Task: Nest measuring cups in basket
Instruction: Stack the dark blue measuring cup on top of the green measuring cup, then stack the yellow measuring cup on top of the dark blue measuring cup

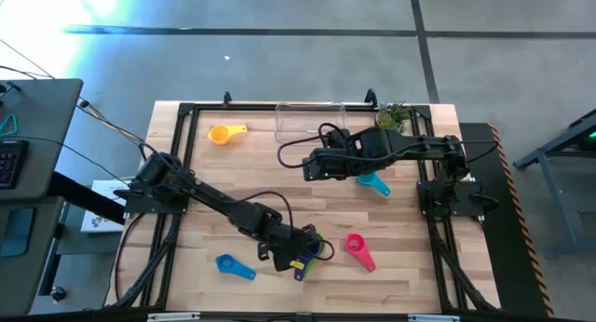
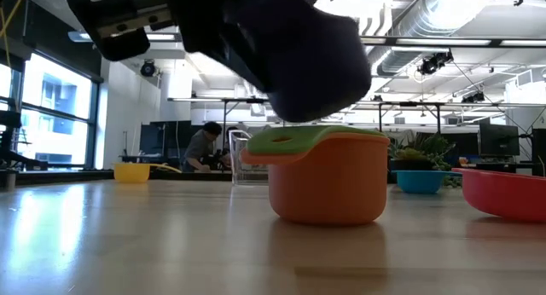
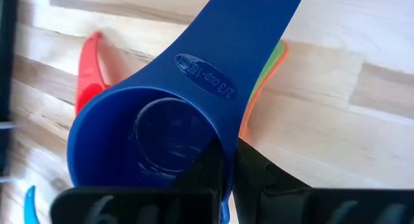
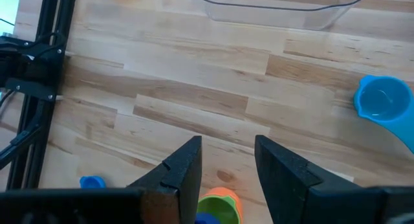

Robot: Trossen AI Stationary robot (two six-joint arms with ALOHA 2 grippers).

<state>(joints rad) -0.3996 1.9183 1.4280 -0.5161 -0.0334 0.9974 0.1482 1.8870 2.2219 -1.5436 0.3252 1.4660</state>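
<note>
Table [image 1: 233, 187] first: a pale wooden top carries everything, both arms reaching in over it. The clear basket [image 1: 310, 120] stands at the far edge, beside a small potted plant [image 1: 395, 115], and no cup can be made out inside it, so the nesting looks to be done on the wood before anything goes in. The right gripper [image 1: 312, 166] hangs above the middle of the table, just in front of the basket, its fingers [image 4: 187, 166] partly apart and holding nothing, likely waiting its turn.

The left gripper [image 1: 303, 257] is down at the near edge, fingers [image 3: 213, 169] pressed together on the wall of a dark blue cup [image 3: 139, 146], which it holds over a stack: a green cup [image 2: 311, 140] sitting inside an orange cup [image 2: 326, 186] that rests on the wood. By my reading the blue one is being lined up to drop into the green, handles fanned to the same side so they seat flat.

Loose cups lie well apart, each within reach: a yellow cup [image 1: 222, 134] at the far left, a teal cup [image 1: 374, 183] near the right gripper, a pink cup [image 1: 358, 248] beside the stack, and a light blue cup [image 1: 230, 264] left of it.
</note>
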